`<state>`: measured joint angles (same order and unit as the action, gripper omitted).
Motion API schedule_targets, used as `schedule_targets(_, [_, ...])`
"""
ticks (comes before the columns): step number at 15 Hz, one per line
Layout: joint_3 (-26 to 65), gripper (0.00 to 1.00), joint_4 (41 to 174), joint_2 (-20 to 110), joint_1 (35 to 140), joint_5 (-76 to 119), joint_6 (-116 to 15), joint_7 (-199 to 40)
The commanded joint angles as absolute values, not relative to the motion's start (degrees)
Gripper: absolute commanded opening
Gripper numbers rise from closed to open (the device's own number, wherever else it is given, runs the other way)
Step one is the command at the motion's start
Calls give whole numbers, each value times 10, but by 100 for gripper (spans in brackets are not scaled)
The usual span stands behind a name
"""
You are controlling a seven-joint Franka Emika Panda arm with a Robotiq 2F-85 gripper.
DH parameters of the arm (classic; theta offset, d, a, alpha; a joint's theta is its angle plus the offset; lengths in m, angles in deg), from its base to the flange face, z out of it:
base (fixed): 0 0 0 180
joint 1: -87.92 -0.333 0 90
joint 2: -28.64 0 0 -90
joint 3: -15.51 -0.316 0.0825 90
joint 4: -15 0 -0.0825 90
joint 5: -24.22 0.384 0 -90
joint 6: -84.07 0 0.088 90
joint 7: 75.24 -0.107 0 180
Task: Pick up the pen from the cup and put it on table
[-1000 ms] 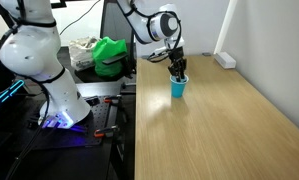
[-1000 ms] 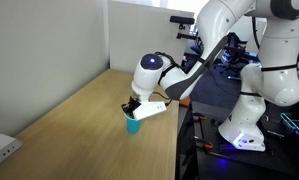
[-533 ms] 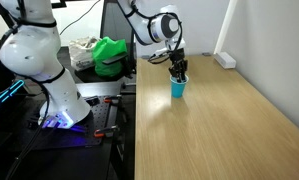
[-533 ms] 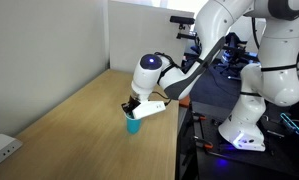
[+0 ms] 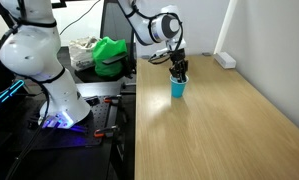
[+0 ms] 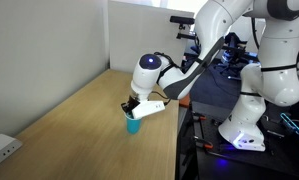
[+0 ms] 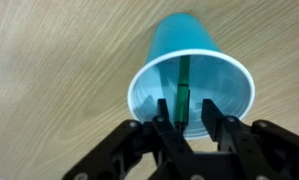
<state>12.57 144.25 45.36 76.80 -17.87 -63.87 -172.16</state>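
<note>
The light-blue cup stands upright on the tan wood table near its dark edge; it also shows in an exterior view. In the wrist view I look down into the cup, and the green pen leans inside it. My gripper hangs right over the rim, fingers open on either side of the pen's top. The left finger is close beside the pen and a gap shows to the right finger. In both exterior views the gripper sits just above the cup.
A green plastic bag lies on a black chair behind the dark cluttered bench beside the table. A white power strip lies at the table's far edge by the wall. A large white robot body stands on the bench.
</note>
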Motion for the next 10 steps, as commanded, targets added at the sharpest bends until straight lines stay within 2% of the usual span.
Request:
schedule_targets(1, [137, 41, 1429, 466, 762, -177, -651, -1707])
schedule_targets(10, [141, 40, 1415, 481, 759, -172, -643, -1706])
